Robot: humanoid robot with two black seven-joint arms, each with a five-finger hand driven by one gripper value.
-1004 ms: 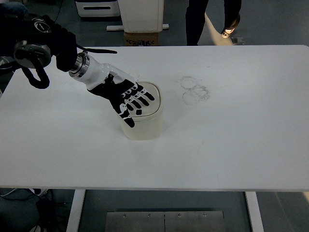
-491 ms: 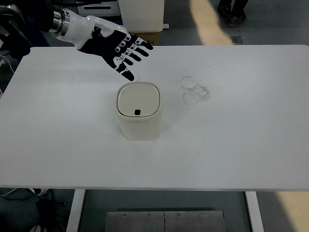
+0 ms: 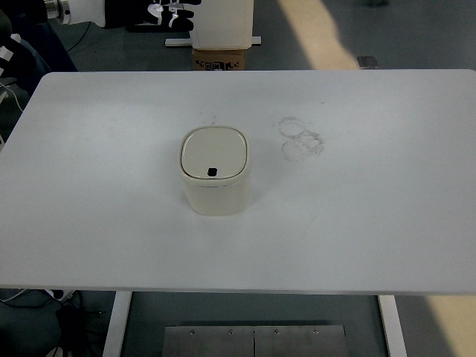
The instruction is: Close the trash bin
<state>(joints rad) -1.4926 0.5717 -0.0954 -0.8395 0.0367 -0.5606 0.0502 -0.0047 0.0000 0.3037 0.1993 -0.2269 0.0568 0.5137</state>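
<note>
Head view: the cream, rounded-square plastic trash bin (image 3: 214,181) is standing upright on the white table (image 3: 372,223), left of centre and well apart from every edge. Its lid is lying flat and closed, a small dark button showing at the lid's near edge. The left hand (image 3: 169,10), black with white markings, is showing only partly at the picture's top-left, beyond the table's far edge; whether it is open or closed cannot be determined. Faint ring-shaped marks (image 3: 301,139) are lying right of the bin.
</note>
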